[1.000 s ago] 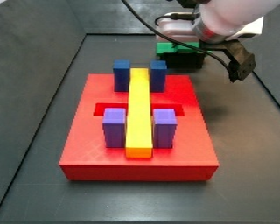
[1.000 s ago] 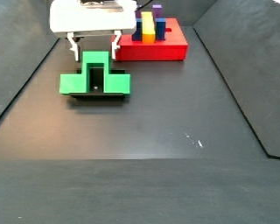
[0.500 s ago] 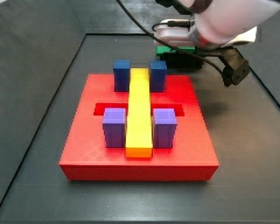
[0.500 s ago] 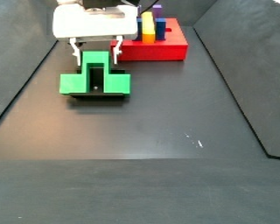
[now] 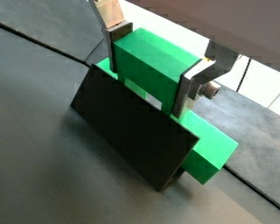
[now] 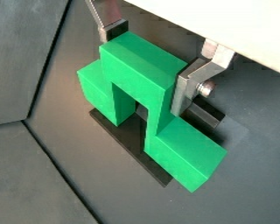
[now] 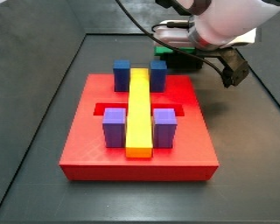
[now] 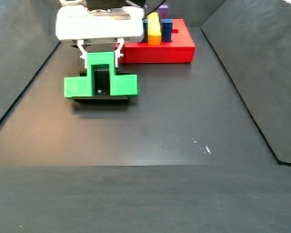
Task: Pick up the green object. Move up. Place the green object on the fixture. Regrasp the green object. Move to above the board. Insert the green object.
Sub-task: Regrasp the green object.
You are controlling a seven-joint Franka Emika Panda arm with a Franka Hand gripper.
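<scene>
The green object (image 8: 99, 82) rests on the black fixture (image 8: 103, 99) at the left of the floor, an arch standing up in the middle and a flat part on each side. My gripper (image 8: 101, 56) is directly over it. In both wrist views the silver fingers (image 5: 196, 80) press both sides of the raised green block (image 6: 133, 74), so my gripper (image 5: 153, 59) is shut on it. The fixture (image 5: 130, 131) shows as a dark plate under the piece. The red board (image 7: 136, 144) lies apart, with its yellow bar (image 7: 139, 109) between blue and purple posts.
Blue posts (image 7: 122, 73) and purple posts (image 7: 113, 128) stand on the board. Behind the board's far corner the arm (image 7: 224, 26) partly hides the fixture. Raised dark walls (image 8: 251, 109) border the black floor. A cable (image 7: 136, 17) trails from the arm.
The fingers have narrowed from a wide gap to contact with the green block's raised arch. The gripper has shifted slightly lower over the fixture.
</scene>
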